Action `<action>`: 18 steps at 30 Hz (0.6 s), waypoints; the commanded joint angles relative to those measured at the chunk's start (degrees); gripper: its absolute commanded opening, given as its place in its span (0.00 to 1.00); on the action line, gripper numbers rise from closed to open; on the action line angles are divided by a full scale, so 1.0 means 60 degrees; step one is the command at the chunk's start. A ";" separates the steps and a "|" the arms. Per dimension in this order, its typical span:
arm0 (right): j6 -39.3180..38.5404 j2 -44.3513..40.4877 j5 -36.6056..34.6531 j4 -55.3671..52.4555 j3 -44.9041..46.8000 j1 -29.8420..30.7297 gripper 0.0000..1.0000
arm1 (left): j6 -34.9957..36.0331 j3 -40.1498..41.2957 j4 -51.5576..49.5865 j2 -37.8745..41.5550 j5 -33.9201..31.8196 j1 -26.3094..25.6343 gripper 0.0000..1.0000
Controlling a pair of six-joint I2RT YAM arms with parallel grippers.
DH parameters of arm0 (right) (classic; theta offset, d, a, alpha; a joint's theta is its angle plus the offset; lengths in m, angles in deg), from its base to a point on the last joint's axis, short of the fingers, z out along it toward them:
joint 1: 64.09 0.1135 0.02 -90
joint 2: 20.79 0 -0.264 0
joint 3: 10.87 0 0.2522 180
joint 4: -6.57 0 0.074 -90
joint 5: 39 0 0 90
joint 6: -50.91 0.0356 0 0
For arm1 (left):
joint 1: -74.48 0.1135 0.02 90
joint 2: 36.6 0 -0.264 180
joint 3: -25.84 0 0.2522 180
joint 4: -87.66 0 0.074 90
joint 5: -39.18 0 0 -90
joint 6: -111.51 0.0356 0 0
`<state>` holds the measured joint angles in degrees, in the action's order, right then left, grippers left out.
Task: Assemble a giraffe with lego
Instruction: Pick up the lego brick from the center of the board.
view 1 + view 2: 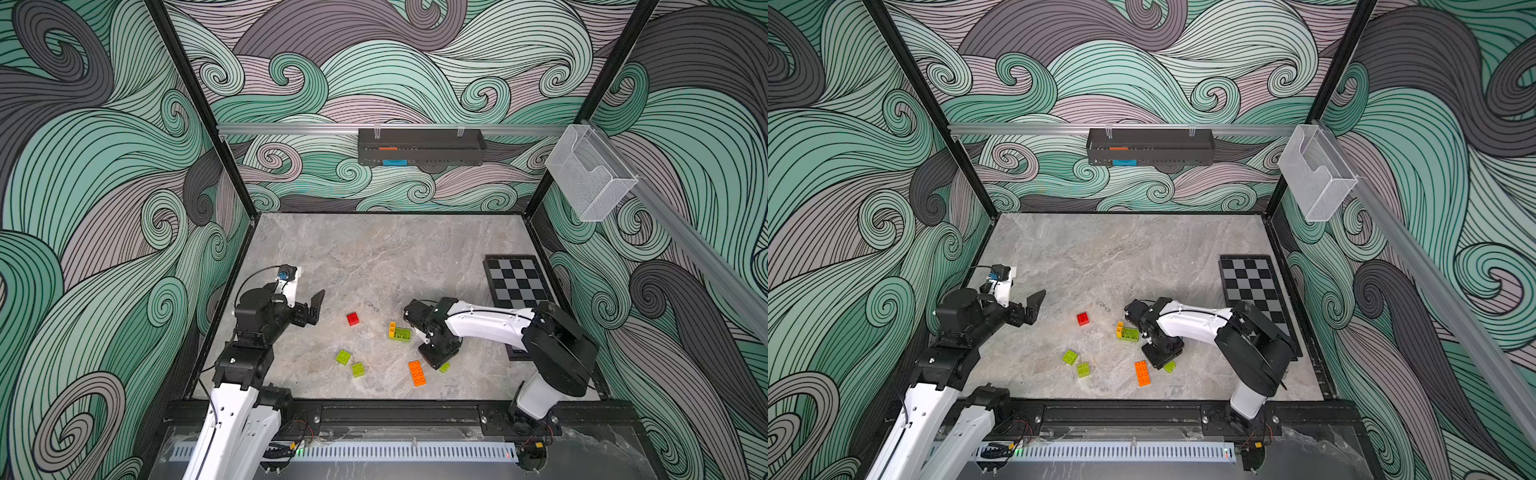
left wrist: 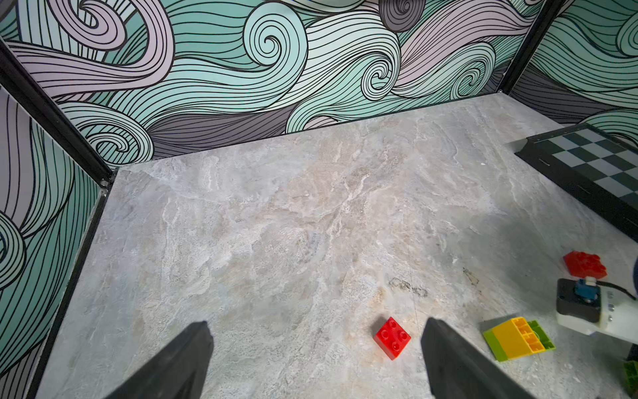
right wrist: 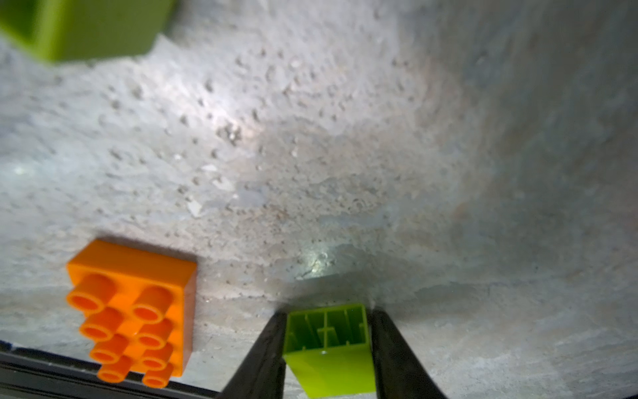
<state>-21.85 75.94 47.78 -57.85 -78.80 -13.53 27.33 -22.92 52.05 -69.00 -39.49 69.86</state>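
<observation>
No giraffe stands yet: the lego lies loose near the front of the surface [image 1: 374, 257]. The only joined piece is a yellow-and-lime cluster [image 1: 399, 331], lying on its side. Just in front of it, the right claw [image 3: 327, 312] grips a small lime green brick [image 3: 329, 368] that is tipped over with its hollow underside showing, one finger against each flank. Whether the brick has left the surface I cannot tell. The long orange brick [image 1: 417, 373] lies just beside it. Further left are a lime square [image 1: 343, 357], a second lime square [image 1: 358, 369] and a red brick [image 1: 353, 318]. Near the red brick, the left claw [image 1: 314, 308] hangs wide open and empty. The step in hand looks like picking up a brick. Next it must be lifted, turned studs-up and pressed squarely onto the cluster.
</observation>
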 commanded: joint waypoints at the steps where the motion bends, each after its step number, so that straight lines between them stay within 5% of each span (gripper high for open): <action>1: 0.0166 0.0352 -0.0597 0.0304 0.0095 0.0003 0.33 | 0.0080 -0.0140 -0.0060 0.0055 0.0266 0.0039 0.99; 12: 0.0400 -0.1095 -0.0541 -0.0254 -0.0930 -0.0673 0.22 | 0.0376 -0.0855 -0.0215 -0.0262 0.0031 -0.0705 0.99; 18: 0.1313 -0.2547 0.0529 -0.0269 -0.2206 -0.1765 0.19 | 0.0280 -0.2655 -0.0698 -0.2090 0.1485 -0.1549 0.99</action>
<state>-17.64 63.78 47.37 -59.09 -89.20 -21.79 28.60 -33.28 49.25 -77.26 -35.93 62.27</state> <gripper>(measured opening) 0.348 0.987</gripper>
